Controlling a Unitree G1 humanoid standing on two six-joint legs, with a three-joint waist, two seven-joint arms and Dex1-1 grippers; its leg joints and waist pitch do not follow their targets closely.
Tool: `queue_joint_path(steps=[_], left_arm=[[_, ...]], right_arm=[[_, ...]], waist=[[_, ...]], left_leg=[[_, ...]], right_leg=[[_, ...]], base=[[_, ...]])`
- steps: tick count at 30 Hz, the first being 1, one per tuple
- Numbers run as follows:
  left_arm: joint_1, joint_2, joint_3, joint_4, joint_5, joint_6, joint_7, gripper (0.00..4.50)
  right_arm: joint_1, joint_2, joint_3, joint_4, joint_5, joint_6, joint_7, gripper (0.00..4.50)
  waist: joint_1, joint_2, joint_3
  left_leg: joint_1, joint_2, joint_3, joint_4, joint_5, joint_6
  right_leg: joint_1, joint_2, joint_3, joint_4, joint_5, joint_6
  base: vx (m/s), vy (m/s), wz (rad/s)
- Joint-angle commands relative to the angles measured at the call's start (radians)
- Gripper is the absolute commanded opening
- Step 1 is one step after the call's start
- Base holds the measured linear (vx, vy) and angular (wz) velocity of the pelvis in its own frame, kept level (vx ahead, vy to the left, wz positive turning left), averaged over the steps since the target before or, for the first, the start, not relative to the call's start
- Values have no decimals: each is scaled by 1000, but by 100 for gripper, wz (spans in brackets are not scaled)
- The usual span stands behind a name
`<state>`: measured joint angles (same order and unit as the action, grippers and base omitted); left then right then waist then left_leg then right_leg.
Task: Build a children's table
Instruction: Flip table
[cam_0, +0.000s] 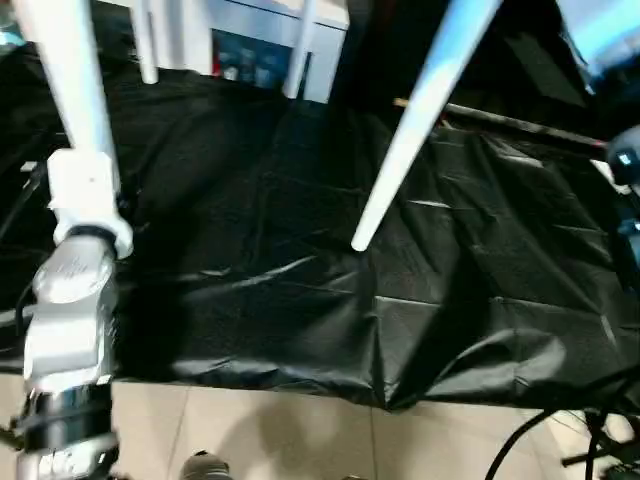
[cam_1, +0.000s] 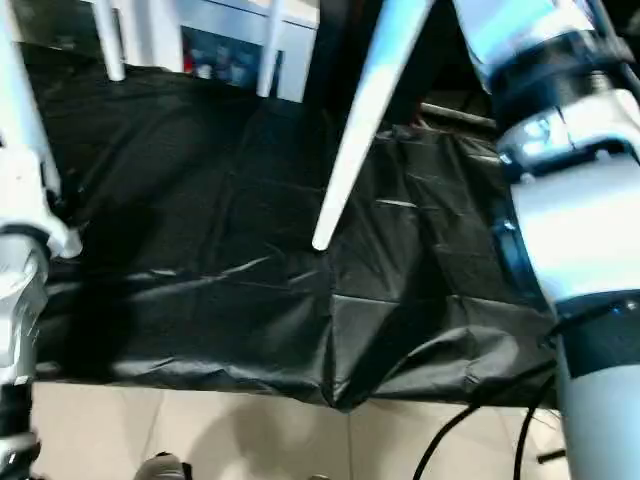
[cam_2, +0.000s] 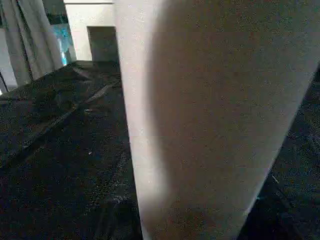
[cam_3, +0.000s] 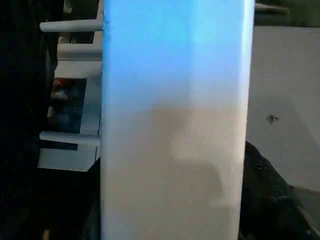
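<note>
occluded: both wrist views blocked by white parts, left by a leg, right by the table top's edge | tops cut off; perhaps held

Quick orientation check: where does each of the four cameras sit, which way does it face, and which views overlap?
Left eye: head, looking down at black cloth; left forearm shows.
Right eye: head, same scene; right forearm shows.
Left wrist: close against a white leg.
Right wrist: close against the white table top's edge.
Shared: both eyes see the slanting leg and white cabinet.

No readable text anywhere, no labels, no brands, no numbers, colourful items behind the far cabinet's (cam_0: 262, 40) glass too blurred to make out any lettering
</note>
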<state>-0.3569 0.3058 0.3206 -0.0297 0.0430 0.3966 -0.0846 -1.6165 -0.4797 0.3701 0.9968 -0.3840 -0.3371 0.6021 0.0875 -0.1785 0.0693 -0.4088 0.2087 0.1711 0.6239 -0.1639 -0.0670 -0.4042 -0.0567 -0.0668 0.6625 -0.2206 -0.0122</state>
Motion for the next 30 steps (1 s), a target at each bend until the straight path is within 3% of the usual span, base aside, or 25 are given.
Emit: queue_joint_path(steps=[1,3,5,8,9,10,11,15,17,19,24,25,27,28,29,30], left_arm=[[22,9,28,22,4,12,-2,155],[41,20,4,40,11,-24,-13,155],[40,21,-5,53,10,-36,-15,155],[29,30,-16,65,-1,-44,-27,154],[29,30,-17,65,-1,-44,-26,154],[26,35,-20,70,-1,-50,-26,154],[24,42,-25,73,2,-56,-29,154],[25,75,-41,83,17,-66,-38,154],[25,77,-41,83,16,-65,-40,154],[28,89,-34,87,8,-72,-46,154],[32,100,-34,88,2,-66,-45,154],[34,102,-33,86,0,-65,-47,154],[41,106,-32,83,-6,-64,-54,154],[42,106,-31,83,-7,-65,-55,154],[46,108,-27,80,-13,-69,-58,154],[52,113,-23,74,-23,-75,-67,154]], right_arm=[[-13,-29,-3,34,24,-41,125,196],[-18,-28,-9,28,32,-52,132,264],[-20,-30,-12,25,35,-58,134,271],[-27,-33,-28,23,43,-69,134,309],[-27,-34,-29,23,43,-70,134,312],[-28,-34,-35,20,49,-73,135,312],[-26,-35,-42,14,57,-75,137,325],[13,-22,-108,-70,164,-95,204,360],[15,-21,-111,-75,170,-98,206,370],[36,6,-174,-145,285,-91,256,394],[67,33,-246,-226,392,-120,243,400],[75,39,-262,-248,420,-113,249,400],[118,60,-304,-351,529,-49,288,400],[129,64,-312,-374,551,-29,290,400],[174,81,-341,-464,633,51,300,400],[247,94,-361,-580,709,146,298,400]], waist=[[-20,42,-65],[-21,41,-64],[-25,43,-65],[-28,53,-66],[-31,51,-67],[-32,58,-66],[-34,54,-67],[-39,65,-66],[-39,64,-67],[-38,66,-67],[-35,67,-67],[-35,62,-65],[-34,65,-63],[-35,66,-62],[-36,64,-64],[-30,48,-64]], left_leg=[[38,34,-9,-72,-323,-86],[36,33,-9,-71,-326,-83],[34,32,-8,-70,-321,-73],[37,32,-9,-70,-304,-75],[34,32,-9,-69,-298,-74],[35,32,-10,-71,-313,-74],[36,32,-9,-69,-317,-71],[34,34,-13,-71,-318,-62],[35,34,-11,-70,-300,-58],[36,34,-10,-70,-290,-48],[39,35,-10,-71,-279,-52],[40,35,-9,-73,-288,-52],[41,36,-11,-76,-307,-55],[43,36,-13,-79,-326,-59],[45,34,-12,-79,-317,-55],[44,36,-14,-81,-294,-52]], right_leg=[[20,-63,51,-73,-127,-129],[22,-65,52,-74,-140,-126],[23,-64,54,-75,-132,-127],[23,-63,53,-70,-96,-143],[26,-63,53,-69,-85,-150],[25,-64,53,-69,-92,-153],[26,-64,53,-70,-91,-152],[29,-65,53,-67,-70,-170],[29,-64,53,-64,-47,-179],[32,-66,54,-64,-30,-190],[31,-65,52,-62,-28,-197],[30,-64,52,-65,-39,-194],[31,-66,53,-67,-63,-178],[30,-66,52,-70,-89,-170],[34,-64,53,-72,-79,-164],[37,-68,53,-72,-71,-154]], base=[[0,0,0],[0,0,0],[0,0,0],[0,0,0],[0,0,0],[0,0,0],[0,0,0],[0,0,0],[0,0,0],[0,0,0],[0,0,0],[0,0,0],[0,0,0],[0,0,0],[0,0,0],[0,0,0]])
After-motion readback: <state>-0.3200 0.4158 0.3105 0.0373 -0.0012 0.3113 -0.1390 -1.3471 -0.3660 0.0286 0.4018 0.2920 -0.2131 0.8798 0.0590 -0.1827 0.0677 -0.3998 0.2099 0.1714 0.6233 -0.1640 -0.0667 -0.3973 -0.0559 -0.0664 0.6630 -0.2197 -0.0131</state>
